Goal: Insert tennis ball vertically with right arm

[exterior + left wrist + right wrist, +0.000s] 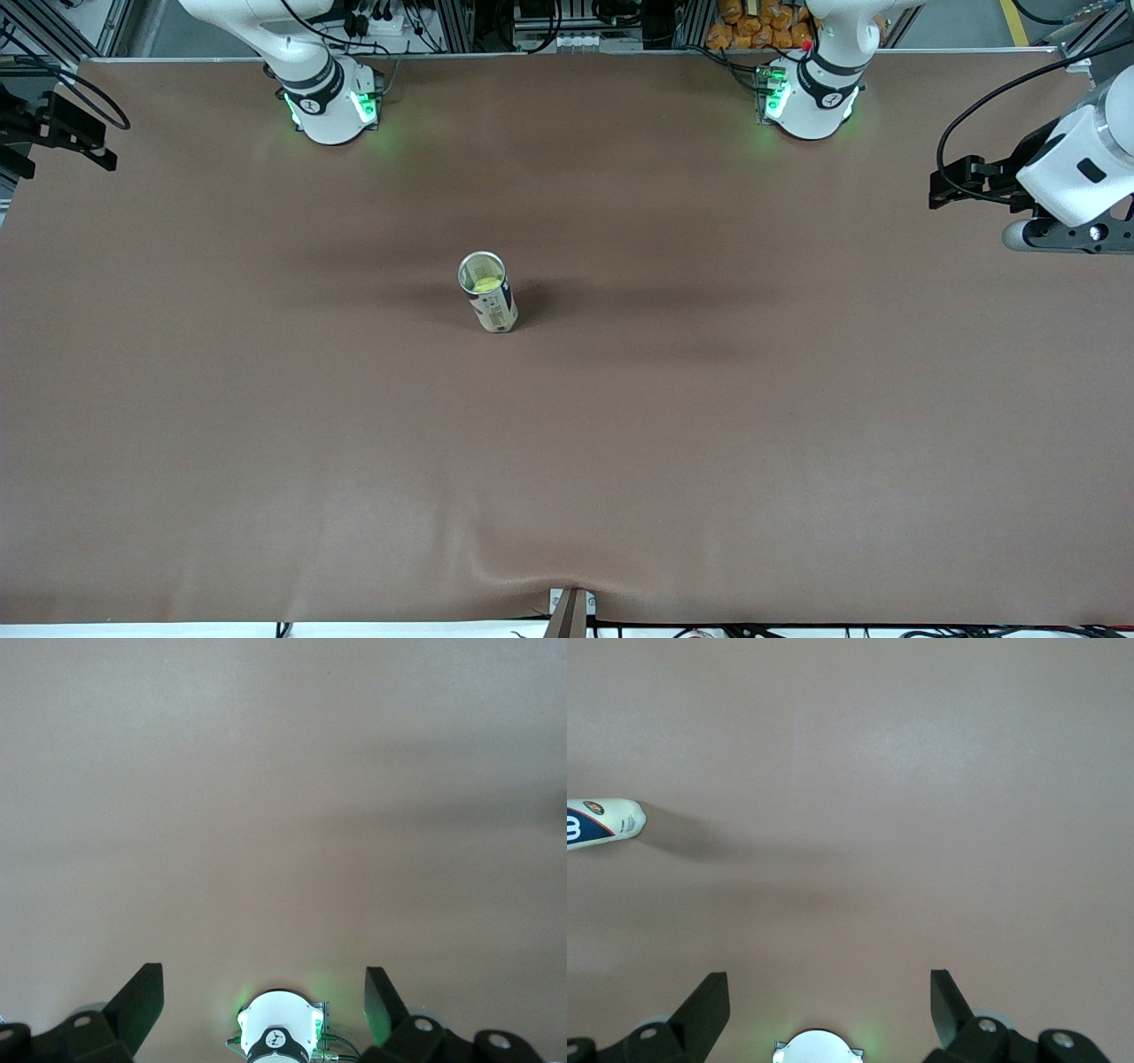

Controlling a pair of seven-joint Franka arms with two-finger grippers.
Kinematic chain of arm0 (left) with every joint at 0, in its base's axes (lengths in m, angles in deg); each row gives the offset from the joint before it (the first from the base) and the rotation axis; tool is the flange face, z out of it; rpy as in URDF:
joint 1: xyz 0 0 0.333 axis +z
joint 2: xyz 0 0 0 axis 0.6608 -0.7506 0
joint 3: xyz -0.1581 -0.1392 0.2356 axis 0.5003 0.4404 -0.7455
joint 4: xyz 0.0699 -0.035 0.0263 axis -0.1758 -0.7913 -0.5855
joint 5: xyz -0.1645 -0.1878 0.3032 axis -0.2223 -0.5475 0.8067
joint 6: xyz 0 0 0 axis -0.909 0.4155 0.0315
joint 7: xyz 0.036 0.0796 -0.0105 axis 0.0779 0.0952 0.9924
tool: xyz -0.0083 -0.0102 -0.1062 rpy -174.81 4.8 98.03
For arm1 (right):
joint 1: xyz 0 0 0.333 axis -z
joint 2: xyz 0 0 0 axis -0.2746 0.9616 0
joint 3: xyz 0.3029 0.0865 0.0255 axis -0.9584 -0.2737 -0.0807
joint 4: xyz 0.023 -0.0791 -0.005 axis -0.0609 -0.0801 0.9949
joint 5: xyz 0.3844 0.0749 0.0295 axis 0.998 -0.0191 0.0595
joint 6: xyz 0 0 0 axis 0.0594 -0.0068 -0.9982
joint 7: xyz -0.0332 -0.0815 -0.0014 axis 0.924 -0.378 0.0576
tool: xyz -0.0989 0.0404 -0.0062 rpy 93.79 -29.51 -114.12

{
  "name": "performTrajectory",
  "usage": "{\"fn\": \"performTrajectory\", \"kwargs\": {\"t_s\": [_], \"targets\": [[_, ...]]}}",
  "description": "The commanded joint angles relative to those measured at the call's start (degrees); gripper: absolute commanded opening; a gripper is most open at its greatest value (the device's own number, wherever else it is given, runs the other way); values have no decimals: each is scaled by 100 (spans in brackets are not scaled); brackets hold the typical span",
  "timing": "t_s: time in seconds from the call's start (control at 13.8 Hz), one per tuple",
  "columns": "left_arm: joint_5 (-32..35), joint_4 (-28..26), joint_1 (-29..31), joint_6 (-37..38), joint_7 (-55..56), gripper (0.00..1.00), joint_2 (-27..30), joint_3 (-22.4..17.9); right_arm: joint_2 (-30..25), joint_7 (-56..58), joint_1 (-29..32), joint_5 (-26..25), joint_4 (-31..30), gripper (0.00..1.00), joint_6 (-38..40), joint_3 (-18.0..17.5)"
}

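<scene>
A tall tube can [493, 306] stands upright mid-table, its open mouth up. The yellow tennis ball [485, 283] sits inside it, well below the rim. The right wrist view catches only the can's [602, 822] lower part at the frame's edge. My right gripper [99, 142] hangs open and empty over the right arm's end of the table, well away from the can. In its own view the right gripper [829, 988] has only bare cloth between the fingers. My left gripper [941, 188] waits open and empty over the left arm's end, its [264, 988] fingers spread wide.
A brown cloth [709, 425] covers the whole table. The two arm bases [332, 106] [811, 102] stand along the edge farthest from the front camera. A small clamp [570, 611] grips the cloth at the nearest edge.
</scene>
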Motion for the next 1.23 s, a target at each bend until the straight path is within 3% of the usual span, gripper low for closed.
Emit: {"fn": "performTrajectory", "kwargs": {"t_s": [0.0, 0.29, 0.58, 0.8, 0.94, 1.16], "targets": [[40, 135, 27, 3, 84, 100, -42, 35, -18, 15, -62, -17, 79, 100, 159, 40], [-21, 126, -131, -111, -56, 100, -77, -263, -27, 24, -45, -17, 79, 100, 177, 40], [-91, 126, -1009, -207, -347, 100, -16, -1343, -45, 7, -36, -17, 79, 100, 213, 49], [-74, 38, -1002, -207, -207, 100, 133, -1362, -45, 7, -36, -26, 88, 100, 204, 49], [-92, -303, -958, -364, -154, 100, 405, -1362, -36, 7, -45, -35, 114, 100, 186, 49], [-92, -481, -931, -489, -154, 100, 538, -1371, -1, -11, -158, -69, 439, 100, 204, 32]]}}
